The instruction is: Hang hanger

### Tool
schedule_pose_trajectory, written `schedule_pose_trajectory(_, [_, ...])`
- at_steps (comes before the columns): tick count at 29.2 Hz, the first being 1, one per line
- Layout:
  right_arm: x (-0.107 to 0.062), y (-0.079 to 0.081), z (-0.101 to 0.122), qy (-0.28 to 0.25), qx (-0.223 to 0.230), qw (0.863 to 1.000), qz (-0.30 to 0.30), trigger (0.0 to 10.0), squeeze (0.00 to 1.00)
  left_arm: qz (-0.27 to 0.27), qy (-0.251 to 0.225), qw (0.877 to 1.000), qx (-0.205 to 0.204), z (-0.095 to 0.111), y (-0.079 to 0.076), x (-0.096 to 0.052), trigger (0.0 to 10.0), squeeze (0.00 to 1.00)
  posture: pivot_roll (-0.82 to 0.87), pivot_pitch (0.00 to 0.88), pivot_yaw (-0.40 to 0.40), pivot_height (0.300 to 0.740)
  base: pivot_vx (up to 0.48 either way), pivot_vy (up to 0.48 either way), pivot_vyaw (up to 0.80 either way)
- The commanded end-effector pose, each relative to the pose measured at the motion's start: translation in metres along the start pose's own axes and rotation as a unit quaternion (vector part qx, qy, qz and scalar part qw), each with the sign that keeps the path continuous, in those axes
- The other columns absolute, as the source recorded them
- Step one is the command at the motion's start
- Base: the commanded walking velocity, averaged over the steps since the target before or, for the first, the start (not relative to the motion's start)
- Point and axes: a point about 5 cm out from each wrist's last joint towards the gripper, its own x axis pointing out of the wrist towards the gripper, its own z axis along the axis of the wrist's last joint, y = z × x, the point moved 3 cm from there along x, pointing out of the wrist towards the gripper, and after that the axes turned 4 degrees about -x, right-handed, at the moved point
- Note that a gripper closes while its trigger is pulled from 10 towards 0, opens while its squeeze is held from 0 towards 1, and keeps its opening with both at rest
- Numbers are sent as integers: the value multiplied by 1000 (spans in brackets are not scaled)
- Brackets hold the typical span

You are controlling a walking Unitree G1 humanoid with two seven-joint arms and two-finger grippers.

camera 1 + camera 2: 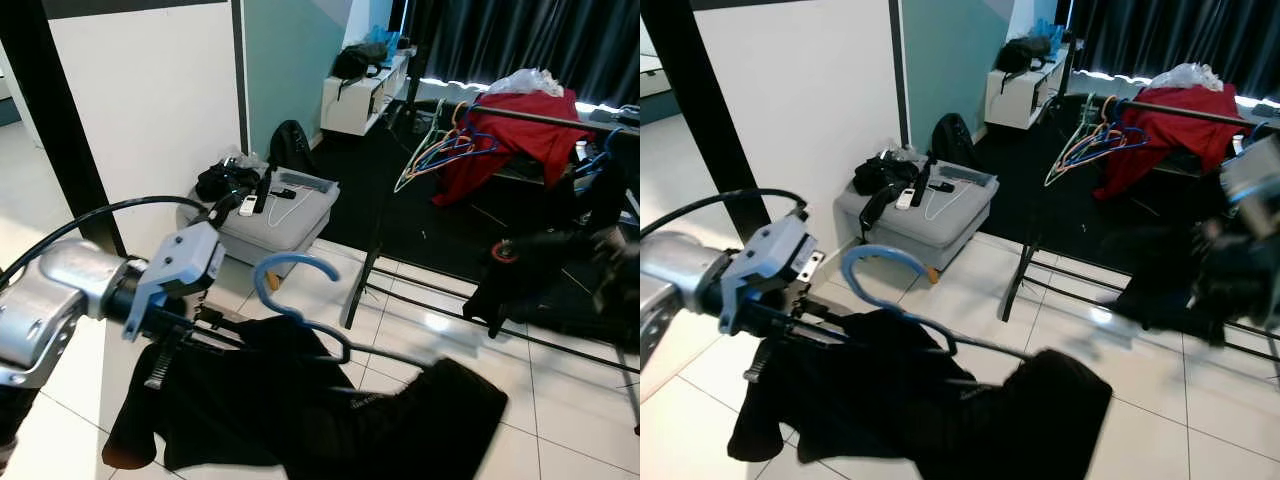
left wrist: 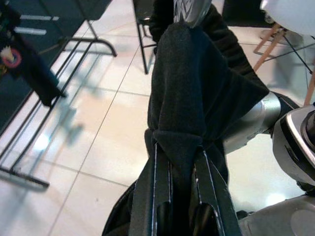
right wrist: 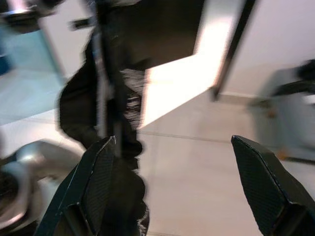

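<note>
The left gripper [image 2: 179, 167] is clamped narrow on a fold of the black garment [image 1: 300, 410], which drapes over the blue hanger [image 1: 300, 290]; both long fingers [image 2: 160, 187] pinch the cloth where it bunches at the hanger's shoulder, so the hanger rides with the garment rather than being held bare. From that grip the hanger's long axis runs away from the hand toward the robot's right and slightly forward, with its blue hook [image 1: 880, 265] curling up just beyond the fingertips and the far shoulder of the garment sagging toward the tiled floor [image 1: 420, 300]. The right gripper [image 3: 172, 167] is spread wide and holds nothing, blurred, off to the far side near dark clothing by the clothes rack [image 1: 540, 120]. The rail of that rack, already carrying a cluster of coloured hangers [image 1: 440, 150] and a red garment [image 1: 520, 130], lies well ahead of the left hand and to its right, higher than the hook, so the left arm is the one that counts and the hook must, by my reckoning, be raised and carried forward over the rack's low floor bars [image 1: 470, 320]. Open tile lies between hand and rack; a grey box [image 1: 280, 220] with small items sits ahead near the white wall [image 1: 150, 100]
</note>
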Motion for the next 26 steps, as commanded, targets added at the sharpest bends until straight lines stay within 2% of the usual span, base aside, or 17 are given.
schedule_pose_trajectory(1, [4,5,-1,15,2,1000,26,10000,0,-18,-11,999,25,10,-1,5,10000,0,-61,0,-51,740,0,0,0])
schedule_pose_trajectory(7, [25,14,-1,-7,16,995,103,10000,0,-41,-19,998,37,15,-2,15,10000,0,-65,0,-47,740,0,0,0])
schedule_pose_trajectory(16, [37,22,-4,-5,27,988,153,10000,0,-46,-21,998,37,17,-3,18,10000,0,-60,0,-47,740,0,0,0])
schedule_pose_trajectory(20, [50,36,-10,-3,43,979,198,10000,0,-48,-22,998,36,16,-3,21,10000,0,-61,0,-47,740,0,0,0])
schedule_pose_trajectory(26, [61,45,-14,5,43,973,229,10000,0,-52,-23,998,35,16,-3,24,10000,0,-63,0,-46,740,0,0,0])
